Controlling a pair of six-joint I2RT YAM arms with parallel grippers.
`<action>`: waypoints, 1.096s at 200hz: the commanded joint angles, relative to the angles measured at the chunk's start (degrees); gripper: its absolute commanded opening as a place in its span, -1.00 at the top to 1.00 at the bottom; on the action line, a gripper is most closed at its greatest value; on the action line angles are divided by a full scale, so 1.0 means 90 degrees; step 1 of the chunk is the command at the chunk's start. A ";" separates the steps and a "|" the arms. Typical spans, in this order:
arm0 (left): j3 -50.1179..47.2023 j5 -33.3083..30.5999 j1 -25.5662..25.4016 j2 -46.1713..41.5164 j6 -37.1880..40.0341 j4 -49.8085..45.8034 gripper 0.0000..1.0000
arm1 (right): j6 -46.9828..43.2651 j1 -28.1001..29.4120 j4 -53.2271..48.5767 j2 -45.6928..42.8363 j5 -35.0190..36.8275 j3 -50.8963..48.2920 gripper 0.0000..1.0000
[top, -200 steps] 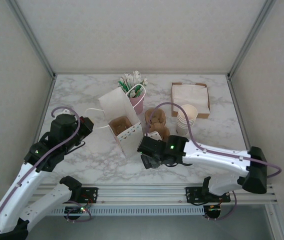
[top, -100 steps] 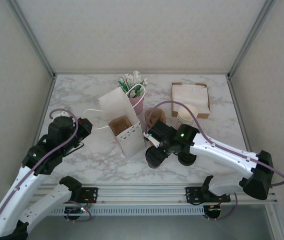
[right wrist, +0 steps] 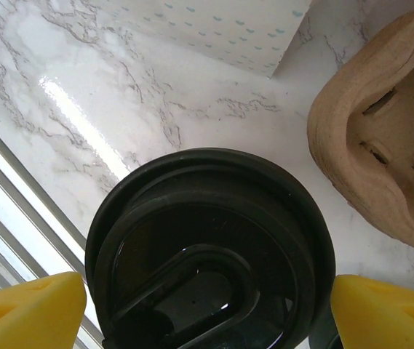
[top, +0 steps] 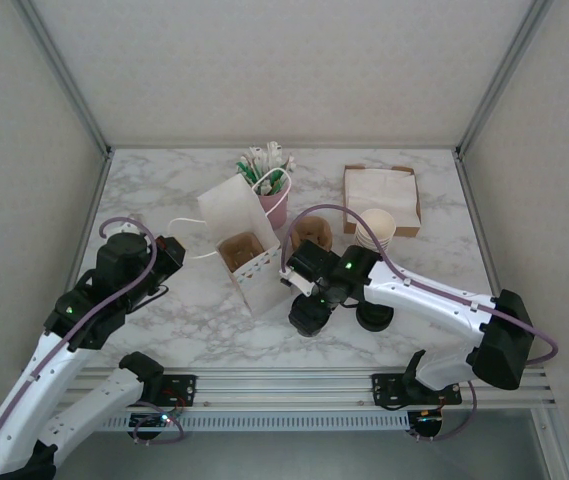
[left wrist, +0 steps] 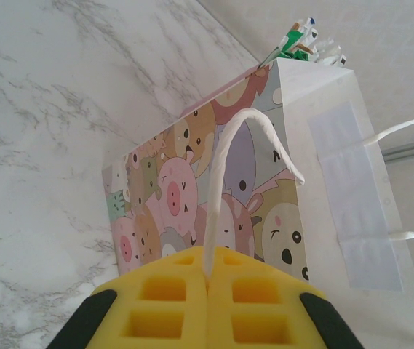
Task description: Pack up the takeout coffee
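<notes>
The takeout coffee (top: 308, 316), a cup under a round black lid (right wrist: 210, 247), is near the table's front, just right of the bag. My right gripper (top: 312, 300) comes down over it; its yellow fingertips (right wrist: 36, 309) sit at both sides of the lid, but it is not shut on the cup. The paper bag (top: 254, 265) with cartoon animals (left wrist: 170, 196) stands open with a brown cardboard carrier (top: 241, 247) inside. My left gripper (top: 169, 255) is shut on the bag's white handle (left wrist: 225, 167), to the bag's left.
A brown pulp carrier (top: 314, 230) lies right of the bag, close to the cup (right wrist: 381, 145). Low black lids (top: 374, 316) sit under the right forearm. A stack of cream cups (top: 374, 230), a napkin box (top: 382, 190) and a pink cup of packets (top: 269, 185) stand behind.
The right gripper has shifted a little, and the black-lidded cup still shows beneath it. The left gripper still holds the handle in the same place.
</notes>
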 commanded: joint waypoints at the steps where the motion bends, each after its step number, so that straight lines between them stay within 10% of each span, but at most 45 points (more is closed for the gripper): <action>1: -0.0080 0.0060 0.0047 -0.0008 0.0098 0.0016 0.99 | -0.0066 -0.0038 0.0002 0.0043 -0.0116 0.0058 -0.72; 219: -0.0072 -0.0071 0.0047 0.0003 0.0000 -0.0048 0.99 | 0.0693 0.0344 -0.0301 0.0493 0.0743 -0.0083 -0.44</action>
